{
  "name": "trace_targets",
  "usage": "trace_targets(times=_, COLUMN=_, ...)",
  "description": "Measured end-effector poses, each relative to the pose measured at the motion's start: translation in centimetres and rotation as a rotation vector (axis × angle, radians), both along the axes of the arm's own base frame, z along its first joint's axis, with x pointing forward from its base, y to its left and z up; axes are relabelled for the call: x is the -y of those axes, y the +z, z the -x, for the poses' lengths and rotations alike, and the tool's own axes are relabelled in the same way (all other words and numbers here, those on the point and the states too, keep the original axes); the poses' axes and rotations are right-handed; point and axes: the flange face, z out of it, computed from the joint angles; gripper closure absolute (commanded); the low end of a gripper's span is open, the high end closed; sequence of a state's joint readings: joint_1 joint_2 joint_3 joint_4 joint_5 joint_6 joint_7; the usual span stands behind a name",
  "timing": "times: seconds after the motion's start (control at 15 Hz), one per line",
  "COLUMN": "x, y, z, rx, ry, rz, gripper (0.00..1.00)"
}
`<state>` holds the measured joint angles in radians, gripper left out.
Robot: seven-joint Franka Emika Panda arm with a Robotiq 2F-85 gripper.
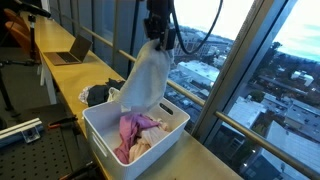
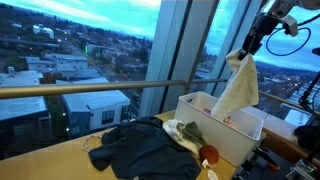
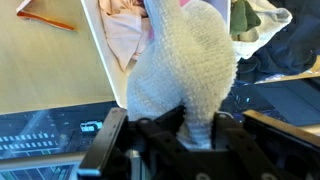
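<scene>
Above basket (image 1: pixel 100 138): gripper (image 1: pixel 158 40), jaws pinching white towel (image 1: pixel 148 78); laptop (image 1: pixel 70 50) at 10 o'clock, in an exterior view alone.

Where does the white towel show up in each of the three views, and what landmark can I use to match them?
In an exterior view: the white towel hangs at top centre from the hand, over the white bin.
In an exterior view: right of centre, above the bin.
Wrist view: it fills the middle, with the bin wall to its left.
Shared landmark: the white bin.
</scene>
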<state>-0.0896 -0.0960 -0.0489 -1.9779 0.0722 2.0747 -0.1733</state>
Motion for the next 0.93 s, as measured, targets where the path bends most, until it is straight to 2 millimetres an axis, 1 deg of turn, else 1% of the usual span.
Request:
trace_targets(times=0.07, x=-0.2, y=-0.6, z=0.1, rx=-0.006, ry=0.003, rz=-0.001, gripper=0.42)
trace_targets(times=0.13, x=-0.3, y=-0.9, z=0.1, rx=-0.011, ry=0.006, rz=-0.001, gripper=0.34)
trace_targets(times=0.27, x=-1.0, y=-0.7, z=0.1, rx=-0.008, ry=0.019, rz=0.001, gripper=0.19)
trace_targets(times=0.33, x=-1.7, y=-0.3, z=0.0, rx=-0.001, ry=0.032, rz=0.005, gripper=0.12)
trace_targets(times=0.4, x=-2.7, y=0.3, z=-0.1, rx=0.01, ry=0.052, rz=0.009, gripper=0.04)
trace_targets(times=0.47, x=-4.4, y=0.8, z=-0.2, rx=0.019, ry=0.082, rz=0.011, gripper=0.01)
trace_targets(times=0.6, x=-9.1, y=0.9, z=-0.4, rx=0.023, ry=0.162, rz=0.014, gripper=0.0)
trace_targets(times=0.67, x=-12.1, y=0.4, z=-0.4, rx=0.014, ry=0.208, rz=0.014, gripper=0.0)
trace_targets(times=0.8, x=-18.1, y=-1.6, z=-0.3, rx=-0.022, ry=0.294, rz=0.012, gripper=0.0)
trace_targets(times=0.93, x=-23.9, y=-4.2, z=0.3, rx=-0.069, ry=0.368, rz=0.011, gripper=0.0)
